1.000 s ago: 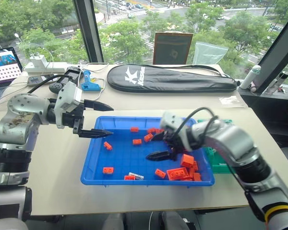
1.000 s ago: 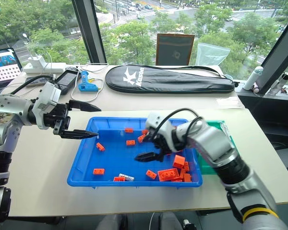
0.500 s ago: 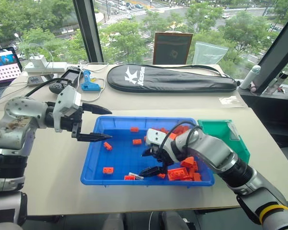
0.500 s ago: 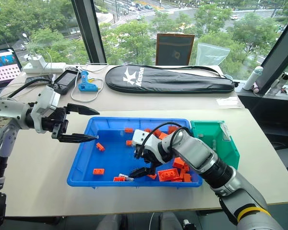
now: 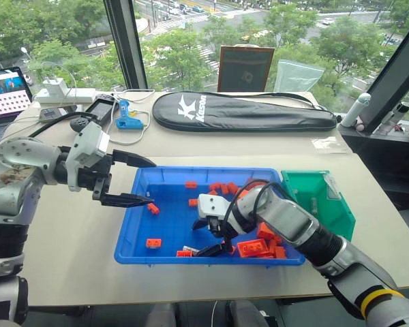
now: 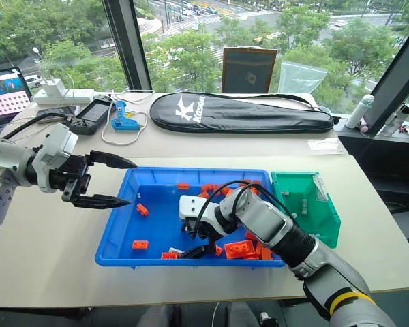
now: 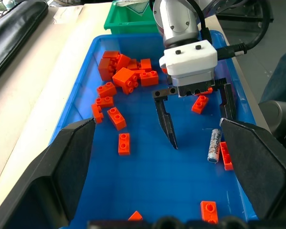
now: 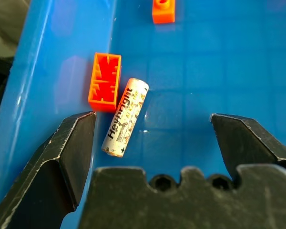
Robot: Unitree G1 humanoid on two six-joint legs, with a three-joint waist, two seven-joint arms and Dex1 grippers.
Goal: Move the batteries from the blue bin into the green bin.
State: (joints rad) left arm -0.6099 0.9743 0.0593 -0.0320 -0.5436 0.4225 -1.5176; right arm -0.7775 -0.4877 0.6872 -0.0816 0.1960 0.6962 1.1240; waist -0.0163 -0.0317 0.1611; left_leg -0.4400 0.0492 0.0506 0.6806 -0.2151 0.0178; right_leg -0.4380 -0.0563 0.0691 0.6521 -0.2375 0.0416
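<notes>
Evidently the right tool (image 7: pixel 195 126) was poised, jaws spread, over one battery (image 8: pixel 125 117) near the front wall of the blue bin (image 5: pixel 133 225).
Risk noted: an orange brick (image 8: pixel 105 81) lay touching the battery, so a closing pinch could catch the brick or roll the battery against the wall. The right arm reached leftward and down. The left tool (image 5: pixel 138 180) hovered spread at the bin's left rim; the green bin (image 5: pixel 341 211) stood just right of the blue bin.
</notes>
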